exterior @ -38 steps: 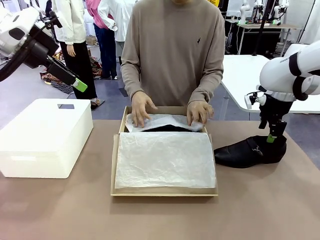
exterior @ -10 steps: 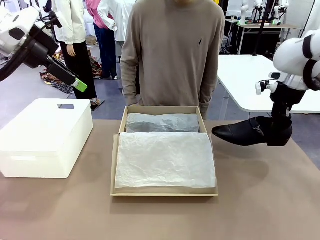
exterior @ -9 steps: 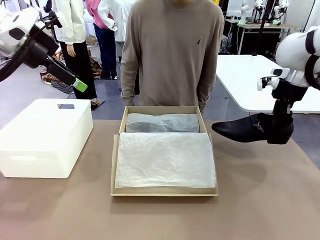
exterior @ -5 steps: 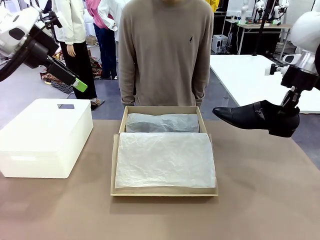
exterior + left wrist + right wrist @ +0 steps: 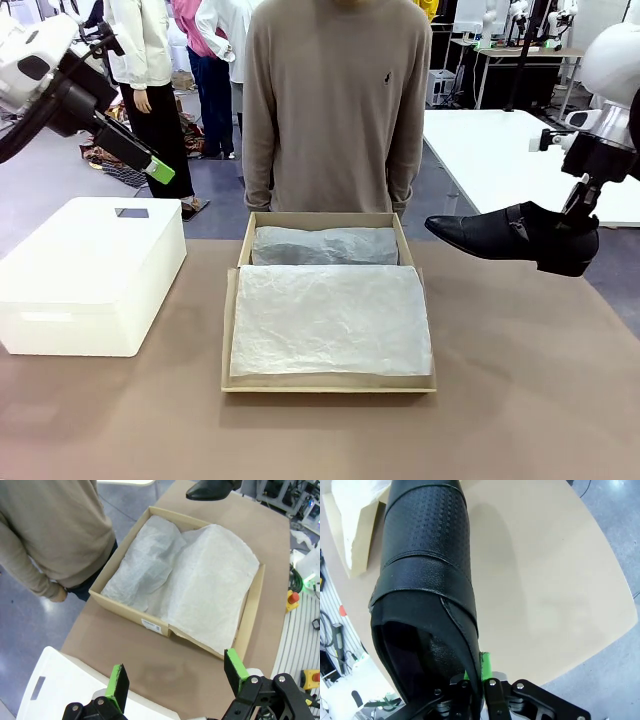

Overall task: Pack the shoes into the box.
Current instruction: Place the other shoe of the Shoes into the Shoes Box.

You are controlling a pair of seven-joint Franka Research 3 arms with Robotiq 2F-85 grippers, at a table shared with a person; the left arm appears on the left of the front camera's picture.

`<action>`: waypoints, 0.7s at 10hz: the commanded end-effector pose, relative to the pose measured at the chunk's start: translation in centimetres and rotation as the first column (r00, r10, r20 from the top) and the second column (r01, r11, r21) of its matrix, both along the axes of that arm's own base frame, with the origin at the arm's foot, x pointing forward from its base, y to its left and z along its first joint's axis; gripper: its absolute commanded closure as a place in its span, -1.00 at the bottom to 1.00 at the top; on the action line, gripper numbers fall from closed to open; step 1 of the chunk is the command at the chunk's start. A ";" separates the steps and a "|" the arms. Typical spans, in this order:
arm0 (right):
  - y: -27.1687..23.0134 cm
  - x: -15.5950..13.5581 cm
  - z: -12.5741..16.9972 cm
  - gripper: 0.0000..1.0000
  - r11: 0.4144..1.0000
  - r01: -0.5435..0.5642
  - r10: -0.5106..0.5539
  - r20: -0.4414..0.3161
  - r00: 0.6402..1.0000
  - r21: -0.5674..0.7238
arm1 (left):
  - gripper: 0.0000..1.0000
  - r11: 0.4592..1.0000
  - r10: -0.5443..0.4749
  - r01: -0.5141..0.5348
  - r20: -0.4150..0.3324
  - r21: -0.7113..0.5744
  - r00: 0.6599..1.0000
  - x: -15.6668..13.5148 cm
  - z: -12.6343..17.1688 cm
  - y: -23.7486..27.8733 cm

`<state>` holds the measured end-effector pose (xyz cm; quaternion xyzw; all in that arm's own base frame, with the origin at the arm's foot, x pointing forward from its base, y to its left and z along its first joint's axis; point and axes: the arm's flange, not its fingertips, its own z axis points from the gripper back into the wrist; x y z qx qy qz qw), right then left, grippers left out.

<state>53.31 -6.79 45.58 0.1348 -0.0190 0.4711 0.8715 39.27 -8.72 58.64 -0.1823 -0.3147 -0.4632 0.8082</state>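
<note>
Carry step: right gripper clamped on shoe heel, shoe hung mid-air just right of box, toe toward it; left gripper sat wide open, idle. Next, imo: swing over tissue paper, lower gently.

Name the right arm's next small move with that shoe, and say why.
Probably swing left, over the box. The right pincer is shut on the heel of the shoe. The shoe hangs above the table, right of the box, with its toe toward the box. The tissue over the near half has nothing on it.
</note>
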 end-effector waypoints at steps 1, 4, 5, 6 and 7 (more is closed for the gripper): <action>-0.1 0.0 0.4 1.00 1.000 -0.005 0.005 0.014 1.000 0.002 | -1.00 1.000 0.006 -0.006 0.004 -0.024 1.000 0.0 -0.1 -0.1; 1.2 -0.1 1.3 1.00 0.998 0.067 -0.067 0.008 0.998 0.003 | -1.00 1.000 0.006 -0.006 0.004 -0.024 1.000 0.0 -0.1 -0.1; 2.1 -0.7 3.0 1.00 0.986 0.163 -0.163 0.012 0.986 0.021 | -1.00 1.000 0.006 -0.006 0.004 -0.024 1.000 0.0 -0.1 -0.1; 3.0 -1.3 4.5 1.00 0.968 0.251 -0.251 0.012 0.968 0.008 | -1.00 1.000 0.006 -0.006 0.004 -0.024 1.000 0.0 -0.1 -0.1; 4.1 -2.1 5.7 1.00 0.942 0.336 -0.336 0.012 0.942 0.011 | -1.00 1.000 0.006 -0.006 0.004 -0.024 1.000 0.0 -0.1 -0.1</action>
